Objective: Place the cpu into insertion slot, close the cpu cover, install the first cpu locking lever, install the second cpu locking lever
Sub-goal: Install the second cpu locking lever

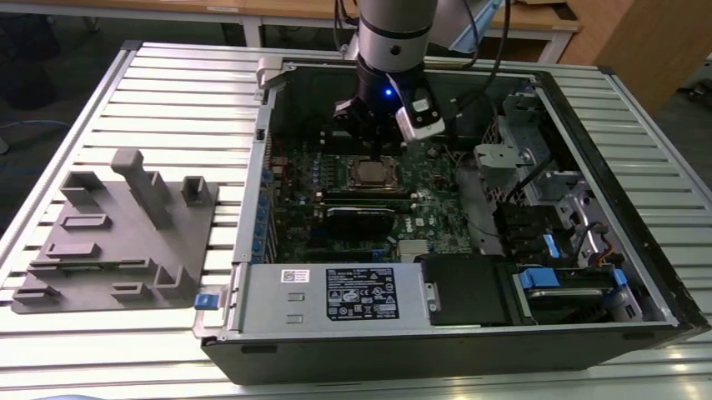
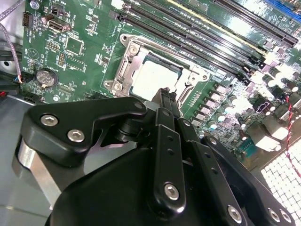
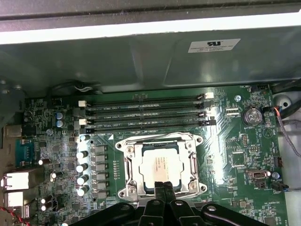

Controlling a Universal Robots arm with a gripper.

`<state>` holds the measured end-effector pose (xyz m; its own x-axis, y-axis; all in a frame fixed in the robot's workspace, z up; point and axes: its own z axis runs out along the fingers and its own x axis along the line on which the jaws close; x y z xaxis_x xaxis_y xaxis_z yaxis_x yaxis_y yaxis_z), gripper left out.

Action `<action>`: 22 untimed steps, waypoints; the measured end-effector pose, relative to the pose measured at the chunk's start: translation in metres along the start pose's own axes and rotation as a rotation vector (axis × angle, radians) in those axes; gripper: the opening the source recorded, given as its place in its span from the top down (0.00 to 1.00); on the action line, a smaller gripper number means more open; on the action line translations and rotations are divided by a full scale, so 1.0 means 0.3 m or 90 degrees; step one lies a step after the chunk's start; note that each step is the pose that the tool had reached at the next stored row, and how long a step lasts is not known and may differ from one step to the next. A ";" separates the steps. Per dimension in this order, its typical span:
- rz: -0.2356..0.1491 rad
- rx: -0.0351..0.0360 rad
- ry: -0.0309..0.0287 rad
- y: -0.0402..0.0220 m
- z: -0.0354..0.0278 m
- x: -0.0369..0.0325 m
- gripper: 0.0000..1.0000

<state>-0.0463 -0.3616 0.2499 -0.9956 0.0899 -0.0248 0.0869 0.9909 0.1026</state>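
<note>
Gripper fingers pressed together, holding nothing, tips at the socket's near edge. The cpu sits in the insertion slot, the cpu cover framing it. Exterior view adds the open computer case and grey fixture tray.

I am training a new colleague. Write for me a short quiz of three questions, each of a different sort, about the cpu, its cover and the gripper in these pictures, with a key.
1. True or false: the cpu already lies in the insertion slot.
2. Multiple choice: in the first wrist view the cpu cover is A) lying flat around the chip, B) standing upright, C) lying off the board.
3. Fill in: the tips of the gripper are pressed ____ at the chip's edge.

Key: 1 true; 2 A; 3 together.
</note>
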 end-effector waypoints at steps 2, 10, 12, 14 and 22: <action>0.000 -0.0001 0.0000 0.000 -0.001 0.000 0.89; 0.000 0.0000 0.0000 0.007 0.000 -0.001 0.89; 0.000 0.0000 0.0000 0.008 0.000 -0.006 0.89; 0.000 0.0000 0.0000 0.008 0.000 -0.007 0.89; 0.000 -0.0002 -0.0001 0.010 -0.013 -0.007 0.89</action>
<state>-0.0439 -0.3593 0.2542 -0.9956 0.0898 -0.0249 0.0868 0.9909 0.1029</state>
